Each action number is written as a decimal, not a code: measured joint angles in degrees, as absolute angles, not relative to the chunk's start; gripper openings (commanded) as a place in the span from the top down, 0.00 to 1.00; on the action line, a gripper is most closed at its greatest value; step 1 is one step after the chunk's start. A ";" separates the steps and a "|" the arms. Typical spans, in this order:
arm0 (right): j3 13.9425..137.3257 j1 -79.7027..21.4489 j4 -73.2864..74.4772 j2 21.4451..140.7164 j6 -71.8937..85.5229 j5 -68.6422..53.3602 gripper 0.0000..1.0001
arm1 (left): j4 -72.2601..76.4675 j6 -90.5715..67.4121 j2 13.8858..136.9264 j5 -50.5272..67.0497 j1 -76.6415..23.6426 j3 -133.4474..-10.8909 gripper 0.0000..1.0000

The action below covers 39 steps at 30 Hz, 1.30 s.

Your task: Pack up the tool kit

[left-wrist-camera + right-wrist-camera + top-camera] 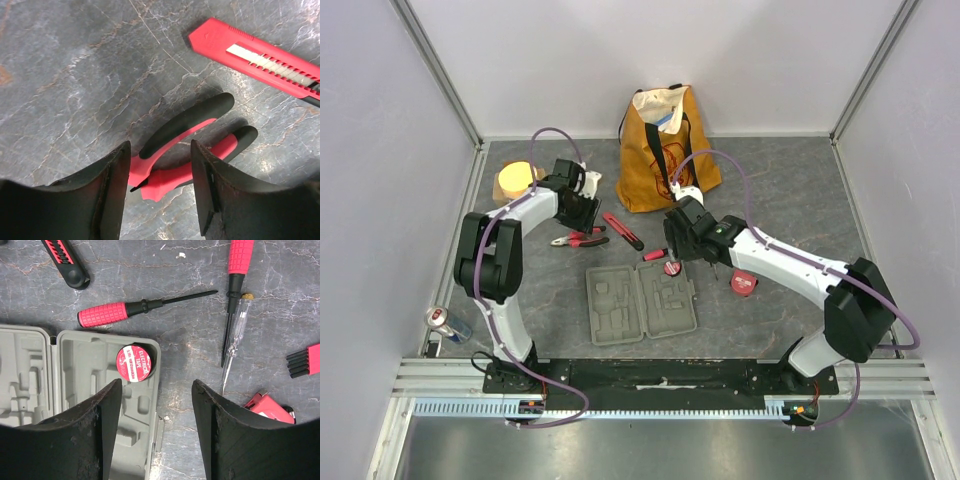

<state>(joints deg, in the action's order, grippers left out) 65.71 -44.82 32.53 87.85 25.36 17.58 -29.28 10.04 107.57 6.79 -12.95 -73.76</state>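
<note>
Over the case rim, right hand parted, empty; left hand parted astride pliers.

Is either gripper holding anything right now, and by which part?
Nothing yet. Left gripper, open, straddles the pliers near their pivot; right gripper hangs open over the case.

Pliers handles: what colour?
The pliers have red handles with black grips; clearest in left wrist view.
</note>
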 measured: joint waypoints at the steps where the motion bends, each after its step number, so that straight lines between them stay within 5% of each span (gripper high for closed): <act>1: 65.73 -44.71 32.53 87.99 25.36 17.56 0.36 | -29.30 10.50 108.22 6.87 -13.02 -73.84 0.46; 12: 65.73 -43.86 32.10 89.43 25.45 16.75 0.38 | -29.61 12.27 111.24 6.94 -13.41 -75.02 0.98; 27: 65.91 -43.75 30.39 89.86 26.17 15.84 0.40 | -36.45 2.07 109.19 1.61 -14.52 -76.82 0.98; 39: 67.33 -44.03 27.31 89.86 27.94 11.29 0.39 | -42.37 -25.61 81.36 -1.67 -18.59 -66.63 0.98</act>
<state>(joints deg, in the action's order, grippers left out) 67.33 -44.03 27.31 89.86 27.94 11.29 -42.37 -25.61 81.36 -1.67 -18.59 -66.63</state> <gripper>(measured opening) 0.607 0.083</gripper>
